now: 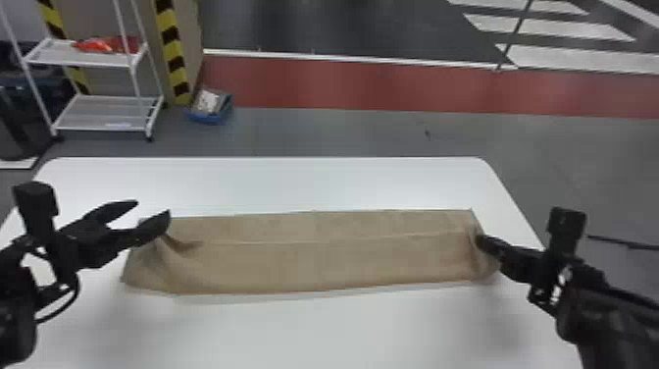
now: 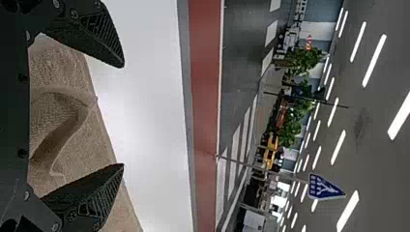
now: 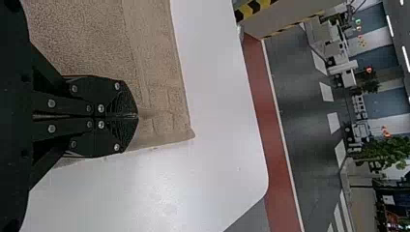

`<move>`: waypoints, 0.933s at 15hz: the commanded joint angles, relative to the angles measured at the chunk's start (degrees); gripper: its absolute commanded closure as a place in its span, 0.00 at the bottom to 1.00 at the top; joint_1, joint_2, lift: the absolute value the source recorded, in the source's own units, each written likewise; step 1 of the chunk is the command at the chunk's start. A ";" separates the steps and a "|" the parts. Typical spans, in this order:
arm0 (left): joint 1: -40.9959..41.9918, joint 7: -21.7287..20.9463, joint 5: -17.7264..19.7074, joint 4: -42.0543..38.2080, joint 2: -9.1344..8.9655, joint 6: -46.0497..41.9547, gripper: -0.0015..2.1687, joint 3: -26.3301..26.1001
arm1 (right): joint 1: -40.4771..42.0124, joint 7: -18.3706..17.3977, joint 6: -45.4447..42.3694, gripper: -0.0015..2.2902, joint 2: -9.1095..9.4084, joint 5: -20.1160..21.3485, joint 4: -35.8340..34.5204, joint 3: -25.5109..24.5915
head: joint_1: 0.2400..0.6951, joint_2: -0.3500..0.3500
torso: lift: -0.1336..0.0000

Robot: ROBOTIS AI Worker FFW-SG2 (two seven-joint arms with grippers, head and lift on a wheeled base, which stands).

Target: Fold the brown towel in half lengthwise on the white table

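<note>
A brown towel [image 1: 318,265] lies in a long strip across a white bench [image 1: 343,329], its length running from one robot arm to the other, with the right tool [image 1: 480,239] clenched on cloth at the towel's right end and the left tool [image 1: 153,207] released, its two fingers spread over the opposite end. The fabric looks soft, light and limp, with a fine nap that should give the flat fingers good purchase and little cause to slip; breakage is hardly a worry, but creasing and skewing are. A raised pucker [image 1: 179,244] stands beneath the open fingers, a ready place to pinch, though a hold nearer the end of the pale lengthwise line [image 1: 318,241] would likely draw the cloth straighter. Whether that line marks a hem or the edge of an upper layer cannot be told. At the right end, the grip sits in from the far corner [image 3: 191,134], and gathered cloth there suggests only a modest pull is called for. Cloth this slack will probably sag between two holds, so matching grips at both ends and even, gentle tension should keep the strip square.
</note>
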 commanded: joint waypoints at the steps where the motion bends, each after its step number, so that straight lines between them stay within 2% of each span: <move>1: -0.08 0.54 -2.13 0.23 -0.01 0.10 0.08 -0.18 | 0.03 0.13 0.01 0.63 -0.24 -0.12 0.00 -0.39 | 1.00 0.30 | 0.58; 4: -0.08 0.45 -1.69 1.72 1.04 0.10 0.10 0.52 | -0.06 0.22 0.01 0.63 -0.77 -0.21 0.00 -0.74 | 1.00 0.30 | 0.58; 6: -0.08 0.18 -2.13 2.16 1.04 0.10 0.11 0.43 | -0.06 0.22 0.01 0.63 -0.50 -0.21 0.00 -0.74 | 1.00 0.31 | 0.58; 7: -0.08 0.10 -2.21 2.25 1.04 0.10 0.16 0.34 | -0.06 0.22 -0.17 0.63 -0.42 -0.21 0.09 -0.74 | 1.00 0.31 | 0.58; 14: -0.34 -2.45 -3.36 2.34 1.13 0.98 0.20 0.08 | -0.06 0.22 0.01 0.63 -0.68 -0.03 0.09 -0.30 | 1.00 0.31 | 0.58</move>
